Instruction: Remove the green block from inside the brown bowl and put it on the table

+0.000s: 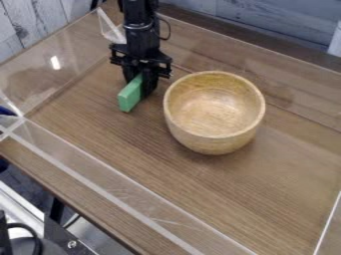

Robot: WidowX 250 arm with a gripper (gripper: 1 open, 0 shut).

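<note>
My fingers [138,72] seem clenched on the green block [130,95], over the table [173,184]; the brown bowl [213,112] stands close by, with clear walls [80,164] beyond.

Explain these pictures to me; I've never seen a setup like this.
All the pictures come from one fixed camera looking down at a brown wooden table at an angle. The black machine reaching in from the top is a single robot arm, ending in a gripping hand. That hand is closed on a small bright green block, which is held beside a round light wooden bowl, outside its rim. Whether the block already touches the table is hard to tell.
</note>
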